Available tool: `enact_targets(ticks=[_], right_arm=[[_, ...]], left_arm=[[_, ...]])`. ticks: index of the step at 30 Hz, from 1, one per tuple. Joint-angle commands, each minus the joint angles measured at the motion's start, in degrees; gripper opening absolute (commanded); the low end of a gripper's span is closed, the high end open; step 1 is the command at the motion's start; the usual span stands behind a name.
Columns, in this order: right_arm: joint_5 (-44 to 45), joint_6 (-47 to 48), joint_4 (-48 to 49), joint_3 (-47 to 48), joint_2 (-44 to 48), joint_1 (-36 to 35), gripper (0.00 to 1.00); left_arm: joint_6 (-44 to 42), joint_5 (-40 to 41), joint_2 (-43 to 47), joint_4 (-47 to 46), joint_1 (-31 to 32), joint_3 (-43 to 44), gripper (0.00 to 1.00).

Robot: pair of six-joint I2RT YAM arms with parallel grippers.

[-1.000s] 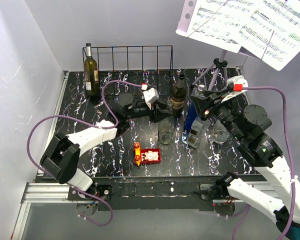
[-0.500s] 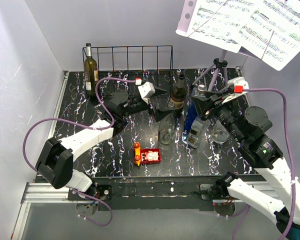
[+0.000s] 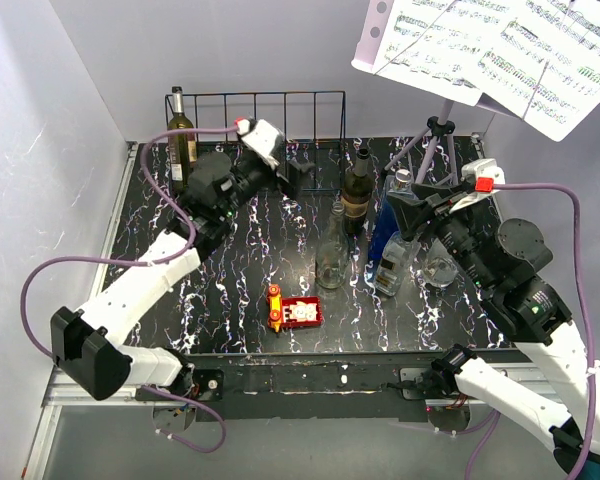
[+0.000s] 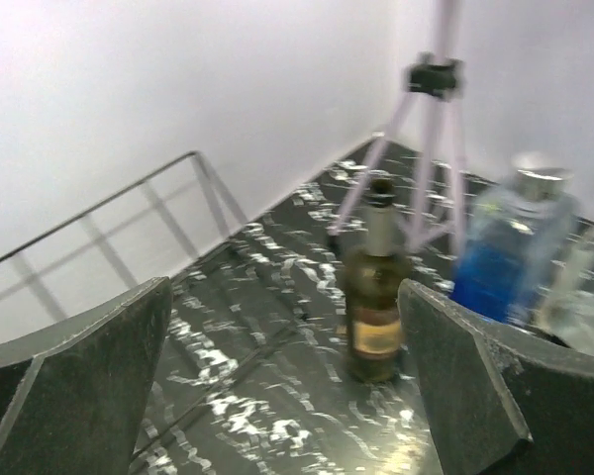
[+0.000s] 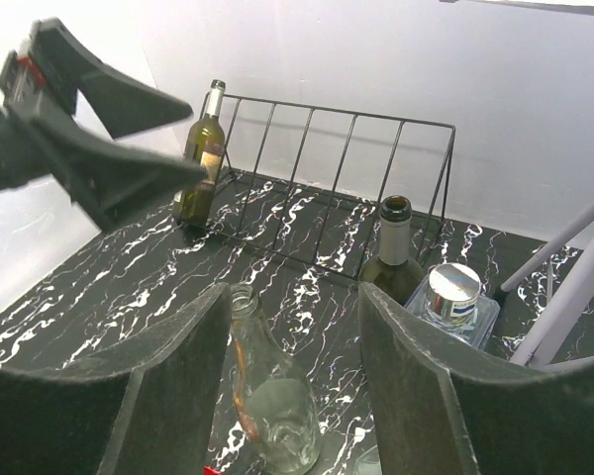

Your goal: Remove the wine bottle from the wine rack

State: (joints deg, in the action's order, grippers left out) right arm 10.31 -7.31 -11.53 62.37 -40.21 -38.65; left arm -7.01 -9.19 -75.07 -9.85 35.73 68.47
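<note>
Wine bottle [image 3: 183,145] in wine rack [image 3: 300,93]: pale label, illegible.

— What sort of place does this look like?
— A robotics lab test cell. Plain white walls [image 3: 40,150] box in one marbled table [image 3: 230,290], and two cabled robot arms [image 3: 150,285] are bolted to an aluminium rail [image 3: 90,378].
— And the wine rack [image 3: 314,118], bottles [image 3: 356,195] and music stand [image 3: 440,125]?
— Mismatched props sharing one table.
</note>
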Motion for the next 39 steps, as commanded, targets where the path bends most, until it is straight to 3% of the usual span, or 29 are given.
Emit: enact_targets(ticks=[1, 5, 7, 11, 16, 22, 26, 31, 39], right_arm=[[-0.46, 0.9, 2.04, -0.23, 0.3, -0.19, 0.62], [-0.99, 0.81, 1.95, -0.4, 0.39, -0.19, 0.62], [-1.16, 0.81, 2.04, -0.76, 0.48, -0.19, 0.62], [-1.6, 0.63, 2.21, -1.55, 0.22, -0.19, 0.62], [-1.08, 1.42, 1.34, -0.58, -0.84, -0.19, 0.62], [-3.71, -0.24, 1.07, -1.81, -1.28, -0.19, 0.61], [-4.59, -1.12, 0.89, -1.46, -1.72, -0.19, 0.61], [-5.29, -1.21, -0.25, 0.82, -4.17, -0.19, 0.6], [-5.73, -1.13, -1.65, 2.58, -8.04, -0.19, 0.6]], left_arm=[[0.93, 6.56, 1.59, 9.49, -7.84, 4.74, 0.98], [3.05, 6.38, -1.48, 17.03, -15.75, 10.44, 0.98], [3.84, 6.12, -4.11, 19.86, -18.92, 14.05, 0.91], [5.86, 4.88, -8.06, 19.43, -23.94, 18.71, 0.88], [5.51, 7.61, -19.4, 27.6, -29.21, 32.41, 0.87], [9.8, 2.62, -33.1, 30.67, -35.63, 47.08, 0.84], [14.64, -6.6, -41.37, 29.8, -42.83, 54.65, 0.79], [17.81, -13.3, -52.18, 27.96, -45.65, 64.24, 0.7], [18.08, -17.09, -60.1, 18.82, -46.36, 64.95, 0.65]])
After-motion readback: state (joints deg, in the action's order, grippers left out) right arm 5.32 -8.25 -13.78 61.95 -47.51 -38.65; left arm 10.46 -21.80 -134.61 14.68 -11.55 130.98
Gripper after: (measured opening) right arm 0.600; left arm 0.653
